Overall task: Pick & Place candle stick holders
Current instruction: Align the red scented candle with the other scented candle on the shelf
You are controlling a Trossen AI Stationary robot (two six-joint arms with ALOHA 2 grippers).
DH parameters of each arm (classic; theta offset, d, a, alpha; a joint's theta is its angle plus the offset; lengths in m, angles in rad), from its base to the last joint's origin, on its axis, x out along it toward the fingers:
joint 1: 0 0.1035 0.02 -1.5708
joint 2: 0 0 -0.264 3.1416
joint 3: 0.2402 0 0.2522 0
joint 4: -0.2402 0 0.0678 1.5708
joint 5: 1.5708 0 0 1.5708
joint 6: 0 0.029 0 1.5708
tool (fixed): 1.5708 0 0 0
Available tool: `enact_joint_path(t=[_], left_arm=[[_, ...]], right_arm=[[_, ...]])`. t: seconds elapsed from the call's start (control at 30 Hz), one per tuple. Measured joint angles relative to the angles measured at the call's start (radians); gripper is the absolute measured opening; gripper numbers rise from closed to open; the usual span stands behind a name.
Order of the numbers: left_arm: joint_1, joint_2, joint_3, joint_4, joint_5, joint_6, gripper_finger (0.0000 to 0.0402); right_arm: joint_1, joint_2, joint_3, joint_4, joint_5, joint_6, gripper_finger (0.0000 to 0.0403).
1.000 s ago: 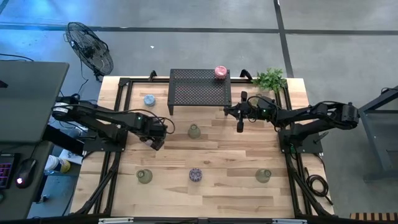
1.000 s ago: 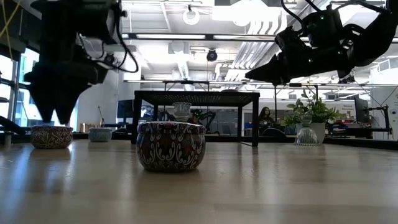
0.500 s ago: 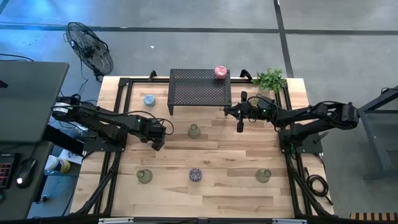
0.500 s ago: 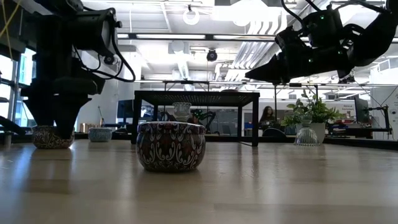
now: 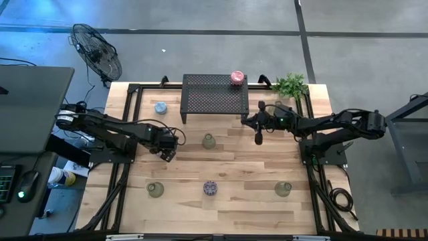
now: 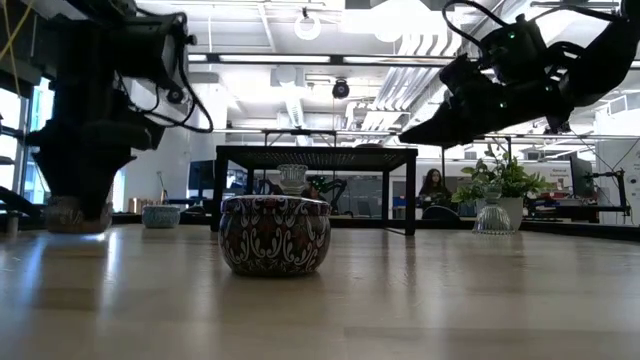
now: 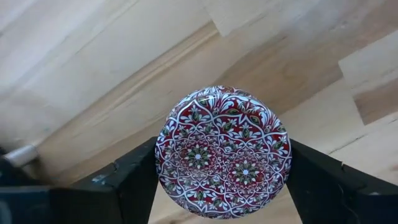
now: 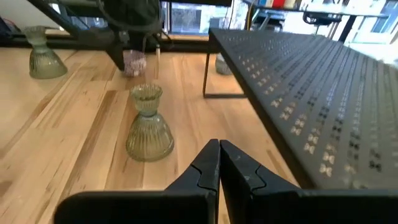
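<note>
A round holder with a red-and-white pattern (image 7: pixel 222 152) stands on the table under my left gripper (image 5: pixel 167 153), whose two fingers stand on either side of it. In the low view (image 6: pixel 62 218) the gripper hides most of it. My right gripper (image 5: pixel 258 138) is shut and empty above the table, by the rack's near right leg. A pink holder (image 5: pixel 237 77) sits on the black mesh rack (image 5: pixel 214 97). A pale blue one (image 5: pixel 160 107), a mottled purple one (image 5: pixel 210 188) and four olive glass ones (image 5: pixel 209 140) (image 5: pixel 155 190) (image 5: pixel 283 189) stand on the table. My left gripper has the patterned holder between its two fingers, which lie against opposite sides of its round wall (image 7: pixel 163 163), at its widest part. The fingers come from above, pointing down. The holder stands upright with its bottom on the table.
A green leafy plant (image 5: pixel 291 85) stands at the far right corner, behind my right arm. A fan (image 5: pixel 97 50) stands on the floor beyond the far left corner. Bare wood lies between the near row of holders and the near edge.
My left gripper has gone straight down over the patterned holder, from above it to around its sides. The holder has stayed where it was. My right gripper has tipped slightly downward.
</note>
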Motion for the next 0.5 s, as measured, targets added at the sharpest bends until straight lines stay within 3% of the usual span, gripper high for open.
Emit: enact_joint_path(t=[0.17, 0.3, 0.5], left_arm=[[0.000, -0.004, 0.138, -0.143, -0.001, 0.062, 0.0283], [0.002, -0.004, 0.319, -0.236, -0.012, 0.154, 0.0283], [0.137, 0.006, 0.592, -0.254, -0.060, 0.344, 0.0284]], right_arm=[[0.000, 0.000, 0.000, -0.021, 0.000, 0.001, 0.0003], [0.000, 0.000, 0.000, -0.021, 0.000, 0.001, 0.0001], [0.000, 0.000, 0.000, -0.018, 0.000, -0.001, 0.0002]])
